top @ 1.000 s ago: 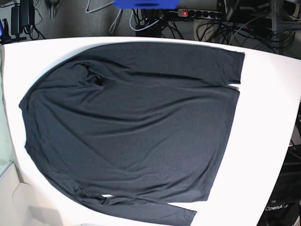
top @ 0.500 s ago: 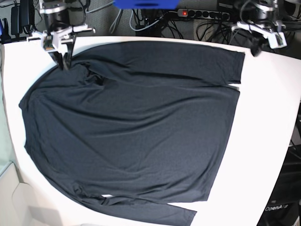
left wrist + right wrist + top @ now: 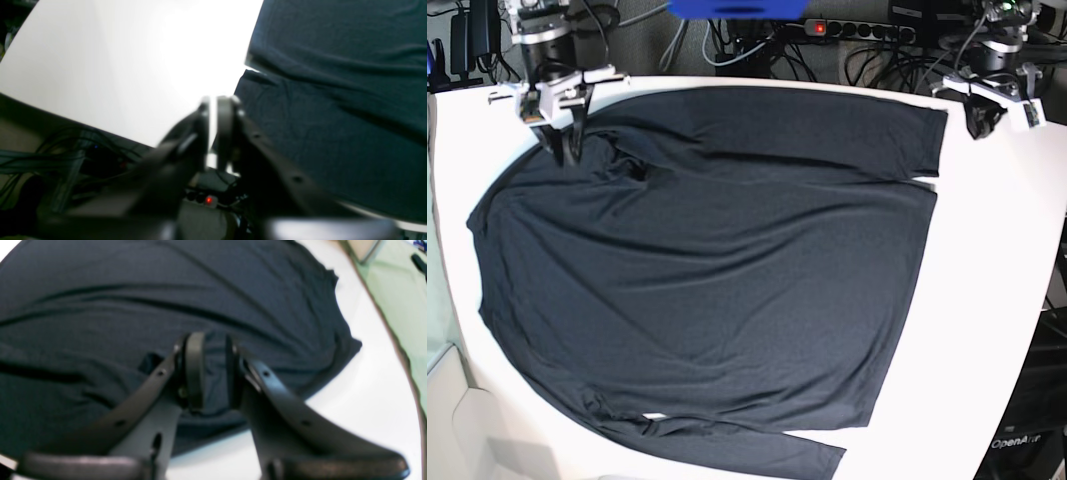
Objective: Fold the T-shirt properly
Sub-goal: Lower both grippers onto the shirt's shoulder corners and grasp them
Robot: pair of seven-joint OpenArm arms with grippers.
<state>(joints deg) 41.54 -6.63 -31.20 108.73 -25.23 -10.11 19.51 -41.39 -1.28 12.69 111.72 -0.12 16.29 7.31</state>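
Shirt: large dark charcoal thin-knit long-sleeved T-shirt (image 3: 717,270), spread flat.
My right gripper (image 3: 210,373): slightly parted, empty, over its shoulder.
My left gripper (image 3: 213,133): blurred, seemingly barely parted, beside its cuff.
Risk: I pinch one layer; fabric bunches.

Both arms end in silver-white wrist housings with dark cabling, seen in the base view. The left gripper (image 3: 213,103) has long matte black fingers (image 3: 227,123) with small round screw holes along them. The right gripper (image 3: 210,346) has the same black fingers (image 3: 195,370), tipped with rounded flat pads.

Matt dark knit T-shirt (image 3: 707,270), smooth white table (image 3: 997,280)
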